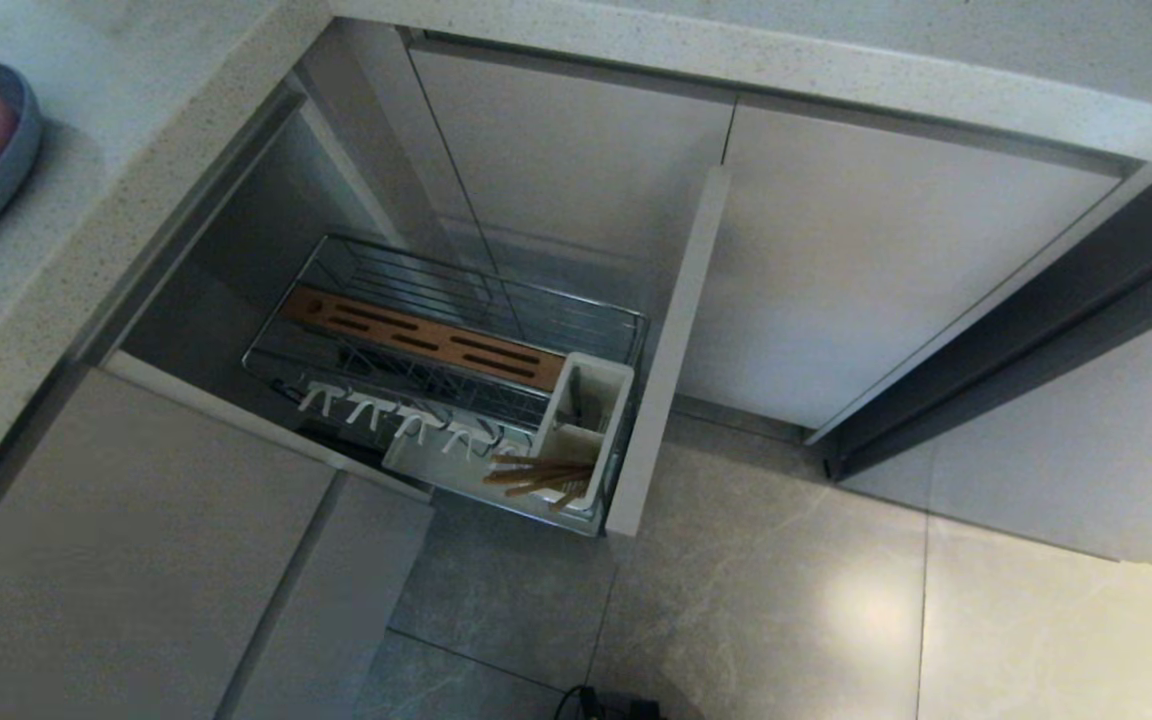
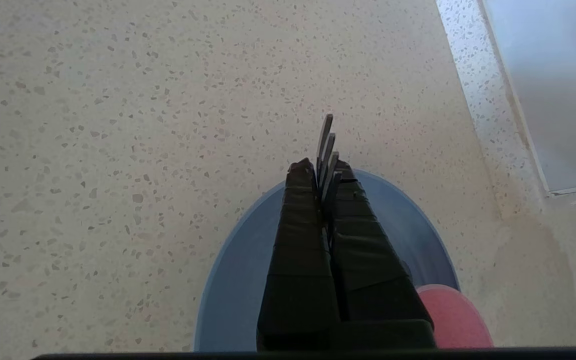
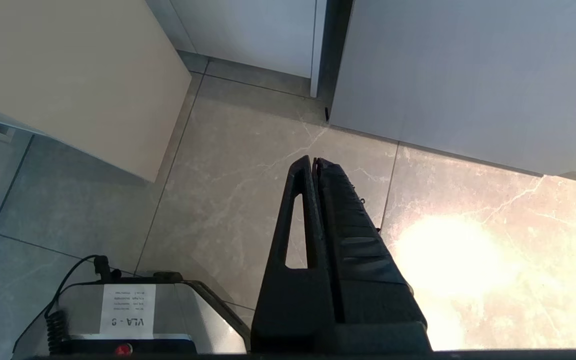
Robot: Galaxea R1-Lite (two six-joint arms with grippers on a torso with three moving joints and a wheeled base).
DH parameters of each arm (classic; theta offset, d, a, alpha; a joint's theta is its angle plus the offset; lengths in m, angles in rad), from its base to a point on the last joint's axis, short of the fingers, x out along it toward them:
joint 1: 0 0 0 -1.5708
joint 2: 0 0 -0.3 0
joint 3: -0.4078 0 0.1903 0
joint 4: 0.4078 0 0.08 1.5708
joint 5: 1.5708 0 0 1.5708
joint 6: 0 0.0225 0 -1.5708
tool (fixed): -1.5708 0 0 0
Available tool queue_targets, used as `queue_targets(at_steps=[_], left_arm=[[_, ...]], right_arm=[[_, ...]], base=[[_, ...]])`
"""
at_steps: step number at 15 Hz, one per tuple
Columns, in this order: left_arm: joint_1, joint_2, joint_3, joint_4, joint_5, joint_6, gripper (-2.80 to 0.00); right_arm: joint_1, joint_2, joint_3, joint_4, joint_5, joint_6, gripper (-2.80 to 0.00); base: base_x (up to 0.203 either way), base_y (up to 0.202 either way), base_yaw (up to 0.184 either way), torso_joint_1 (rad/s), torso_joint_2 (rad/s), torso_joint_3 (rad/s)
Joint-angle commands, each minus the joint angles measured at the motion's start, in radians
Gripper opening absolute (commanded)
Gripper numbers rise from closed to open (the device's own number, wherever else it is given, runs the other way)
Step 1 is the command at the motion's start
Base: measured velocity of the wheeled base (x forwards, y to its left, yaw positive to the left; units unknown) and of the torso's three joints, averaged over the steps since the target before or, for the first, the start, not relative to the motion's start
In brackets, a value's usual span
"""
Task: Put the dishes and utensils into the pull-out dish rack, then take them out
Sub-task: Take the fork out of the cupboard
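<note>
Light-brown wooden chopsticks (image 1: 541, 478) lie slanted in the white caddy (image 1: 591, 408).

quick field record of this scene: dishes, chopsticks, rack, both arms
rack: chrome wire pull-out dish rack, drawn out of the cabinet
chopsticks: thin light-brown wooden chopsticks in the white utensil caddy
plate: shallow light-blue round plate on the speckled countertop
bowl: small pink plastic bowl on the plate
left gripper: above the plate, jaws shut, holding a fork
right gripper: parked over the grey floor tiles, jaws shut
</note>
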Motion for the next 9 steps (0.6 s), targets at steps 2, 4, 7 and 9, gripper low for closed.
queue_targets(at_steps=[2,4,7,9], left_arm=[[0.000,0.000,0.002,0.015,-0.001,-0.004,-2.80],[0.000,0.006,0.003,0.035,-0.022,-0.004,-2.80],[0.000,0.027,0.002,0.069,-0.061,-0.004,-2.80],[0.002,0.031,0.002,0.071,-0.061,-0.005,-2.80]], right_arm=[[0.000,-0.001,0.000,0.000,0.000,0.000,-2.80],[0.000,-0.001,0.000,0.000,0.002,0.000,-2.80],[0.000,-0.001,0.000,0.000,0.000,0.000,-2.80],[0.000,-0.001,0.000,0.000,0.000,0.000,-2.80]], base=[[0.000,0.000,0.000,0.000,0.00,0.000],[0.000,0.000,0.000,0.000,0.00,0.000],[0.000,0.000,0.000,0.000,0.00,0.000],[0.000,0.000,0.000,0.000,0.00,0.000]])
